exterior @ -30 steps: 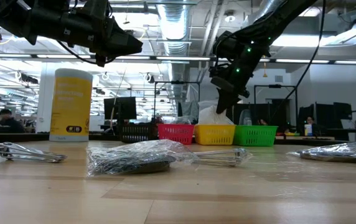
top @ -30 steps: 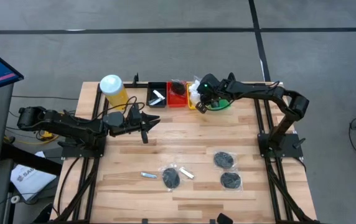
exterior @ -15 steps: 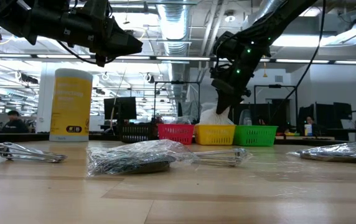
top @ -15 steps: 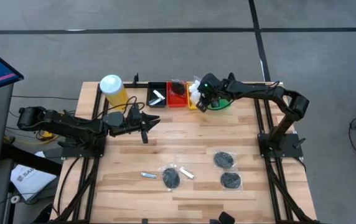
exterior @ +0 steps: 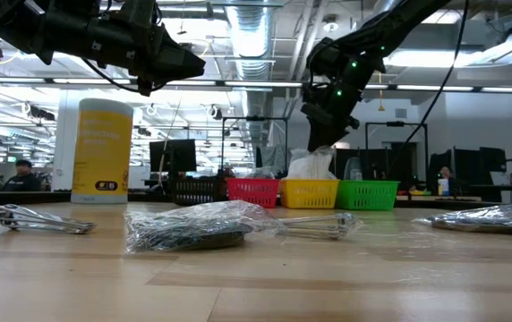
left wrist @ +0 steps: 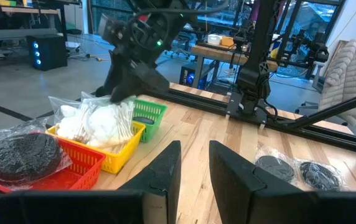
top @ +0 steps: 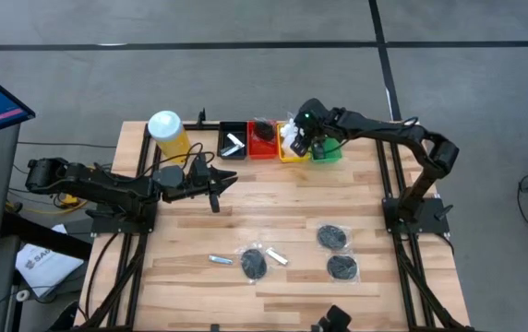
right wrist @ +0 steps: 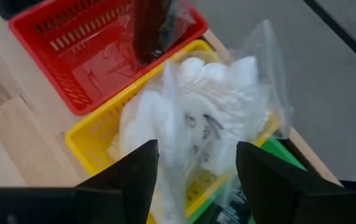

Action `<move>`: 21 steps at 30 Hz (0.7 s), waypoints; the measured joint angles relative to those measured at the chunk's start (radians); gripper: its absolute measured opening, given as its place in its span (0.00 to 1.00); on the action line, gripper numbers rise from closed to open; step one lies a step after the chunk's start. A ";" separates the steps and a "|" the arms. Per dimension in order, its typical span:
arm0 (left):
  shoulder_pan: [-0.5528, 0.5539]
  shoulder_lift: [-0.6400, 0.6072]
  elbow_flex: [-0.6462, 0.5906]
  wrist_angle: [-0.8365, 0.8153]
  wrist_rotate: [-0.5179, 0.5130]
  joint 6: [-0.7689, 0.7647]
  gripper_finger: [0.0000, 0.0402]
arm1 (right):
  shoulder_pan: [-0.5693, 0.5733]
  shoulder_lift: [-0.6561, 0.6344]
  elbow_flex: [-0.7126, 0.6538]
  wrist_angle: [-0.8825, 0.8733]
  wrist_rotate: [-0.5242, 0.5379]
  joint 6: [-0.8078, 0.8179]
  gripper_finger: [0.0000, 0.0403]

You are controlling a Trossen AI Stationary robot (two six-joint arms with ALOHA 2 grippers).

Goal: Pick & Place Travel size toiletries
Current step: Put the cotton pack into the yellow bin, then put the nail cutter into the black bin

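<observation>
The yellow canister [top: 168, 132] stands upright at the far left corner of the table [top: 356, 198]. Just in front of it the left arm stretches low across the table's left side, pointing toward the middle, and the left gripper [top: 216, 181] hangs above bare wood, its fingers [left wrist: 165, 171] a narrow slot apart with nothing between them.

Along the far edge sit four small trays in a row. The black tray [top: 233, 141] holds two thin tubes lying at an angle to each other. The red tray [top: 262, 140] holds a black disc in clear wrap [left wrist: 21, 155], lying flat. The yellow tray [right wrist: 97, 140] holds a white sachet [right wrist: 196, 115], a crumpled clear bag of white items that stands up out of the tray, its long axis roughly upright. The green tray [top: 327, 153] is last in the row.

The right arm reaches from its base on the table's right side back to the far edge, wrist bent downward. The right gripper [top: 303, 140] hovers just above the sachet and the yellow tray, fingers [right wrist: 131, 177] spread apart on either side of the bag and gripping nothing.

Near the front, left to right, lie a short silver tube [top: 220, 260] pointing sideways, a wrapped black disc [top: 254, 264], a second tube [top: 277, 257] set diagonally beside it, and two more wrapped discs [top: 332, 237], [top: 342, 267], one in front of the other.
</observation>
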 joint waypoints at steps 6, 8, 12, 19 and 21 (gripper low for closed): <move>0.000 0.000 0.000 0.000 0.000 0.000 0.19 | -0.021 0.000 0.080 -0.114 0.000 0.000 0.46; 0.000 0.000 0.000 0.000 0.000 0.000 0.19 | -0.016 0.000 0.123 -0.180 -0.003 0.000 0.44; 0.000 0.000 0.000 0.000 0.000 0.000 0.19 | 0.013 -0.001 0.208 -0.283 -0.012 0.005 0.43; 0.000 0.000 0.000 -0.002 0.000 0.000 0.19 | 0.113 -0.001 0.255 -0.376 -0.025 0.023 0.42; 0.000 0.000 0.000 -0.005 0.000 0.000 0.19 | 0.141 -0.003 0.255 -0.406 -0.077 0.033 0.42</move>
